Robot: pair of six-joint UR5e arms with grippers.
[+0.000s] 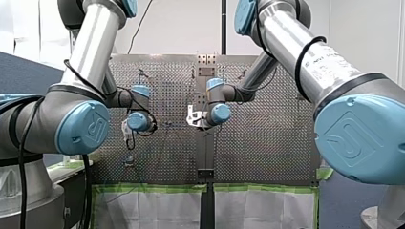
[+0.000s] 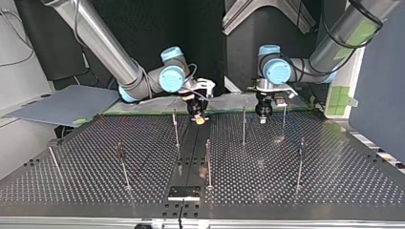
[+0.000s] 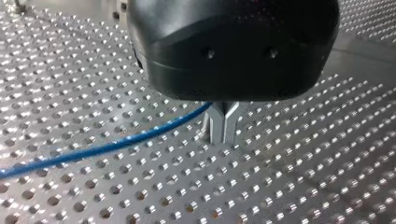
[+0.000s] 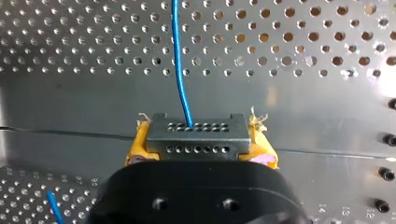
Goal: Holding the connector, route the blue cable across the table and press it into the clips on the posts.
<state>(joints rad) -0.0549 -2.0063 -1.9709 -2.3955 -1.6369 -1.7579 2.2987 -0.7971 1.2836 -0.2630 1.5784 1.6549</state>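
In the right wrist view my right gripper [image 4: 200,150] has its yellow pads [image 4: 134,148] shut on the sides of a grey connector [image 4: 197,130]. The blue cable [image 4: 179,70] leaves the connector's face and runs ahead over the perforated table. In the left wrist view my left gripper [image 3: 223,134] has its metal fingers pressed together just above the table. The blue cable [image 3: 107,148] runs up to them from the side. In the top view my right gripper [image 2: 198,118] and my left gripper [image 2: 262,117] hang side by side near the far edge.
Several thin posts stand on the table in the top view, among them a post [image 2: 175,129] just in front of my right gripper, another [image 2: 244,126] near my left gripper and a third [image 2: 208,162] at the middle. A black plate [image 2: 184,192] lies at the near edge.
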